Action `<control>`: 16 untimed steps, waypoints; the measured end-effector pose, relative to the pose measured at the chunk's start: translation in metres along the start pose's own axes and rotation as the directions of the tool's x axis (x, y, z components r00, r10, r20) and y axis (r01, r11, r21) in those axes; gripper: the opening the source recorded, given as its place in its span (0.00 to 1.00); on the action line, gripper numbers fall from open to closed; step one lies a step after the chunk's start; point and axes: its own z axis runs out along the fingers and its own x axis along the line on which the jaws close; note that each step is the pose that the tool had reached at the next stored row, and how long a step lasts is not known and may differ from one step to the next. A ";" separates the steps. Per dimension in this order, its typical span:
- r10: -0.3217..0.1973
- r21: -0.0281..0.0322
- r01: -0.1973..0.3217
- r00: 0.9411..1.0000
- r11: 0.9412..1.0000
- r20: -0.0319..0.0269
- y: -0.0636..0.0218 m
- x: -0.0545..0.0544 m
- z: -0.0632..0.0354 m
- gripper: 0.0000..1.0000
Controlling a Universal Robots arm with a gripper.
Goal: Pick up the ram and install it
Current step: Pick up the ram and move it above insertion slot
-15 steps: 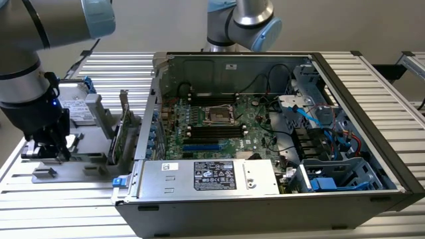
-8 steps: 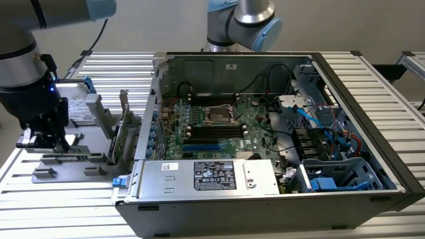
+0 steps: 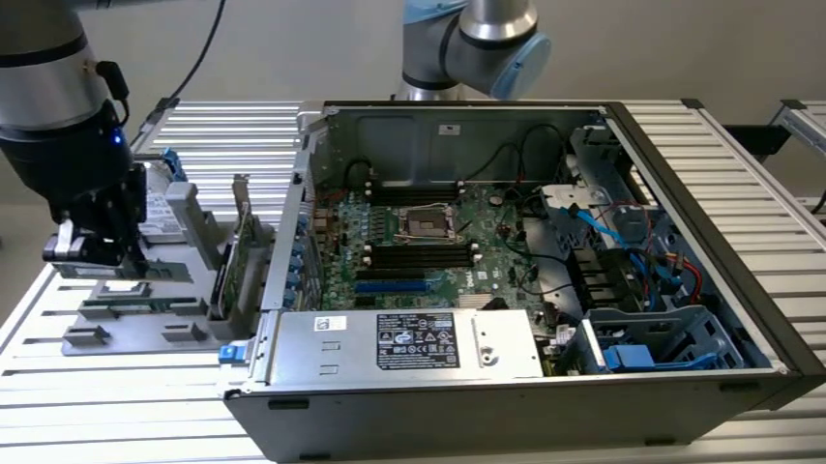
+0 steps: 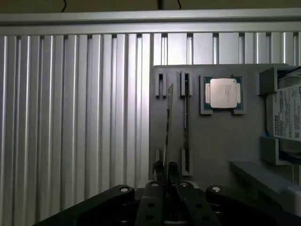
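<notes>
At the exterior view's left, the tool (image 3: 97, 263) is clamped on the thin ram (image 4: 167, 125), over the gray tray (image 4: 221, 141).

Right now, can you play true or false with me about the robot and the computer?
1. The fingers are pinching the ram. True.
2. The ram is already inside the computer case. False: the fingers hold it at the grey holder, outside the case.
3. A processor chip sits on the grey holder. True.
4. The computer case is closed up. False: it is open, and its motherboard shows.
</notes>
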 end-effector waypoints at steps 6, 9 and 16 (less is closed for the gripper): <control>0.000 -0.001 0.000 1.000 1.000 0.000 -0.0200 0.001 -0.0243 0.14; 0.000 -0.003 0.000 1.000 1.000 0.000 -0.0299 0.002 -0.0352 0.14; 0.000 -0.005 0.000 1.000 1.000 0.000 -0.0543 0.002 -0.0535 0.14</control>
